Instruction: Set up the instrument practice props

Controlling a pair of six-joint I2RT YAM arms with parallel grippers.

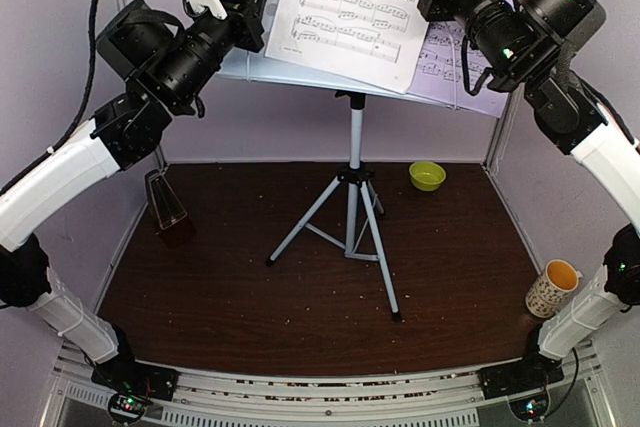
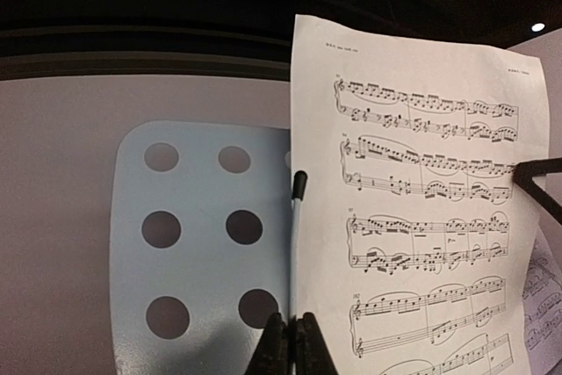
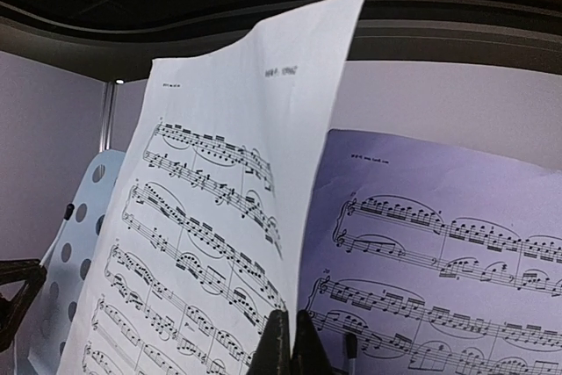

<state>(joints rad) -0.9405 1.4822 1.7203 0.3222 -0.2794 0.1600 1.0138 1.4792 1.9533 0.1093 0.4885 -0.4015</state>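
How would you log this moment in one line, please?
white sheet overlapping lavender sheet on stand | left gripper shut at stand | right gripper shut by white sheet's edge | metronome on table

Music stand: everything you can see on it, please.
The stand has a white perforated desk with round holes, metal-looking, tilted back, on a silver pole with three black-tipped tripod legs spread on the brown table. It stands upright mid-table. A white sheet and a lavender sheet lean on the desk, the white overlapping. A thin black-tipped retainer arm stands up by the white sheet's edge.
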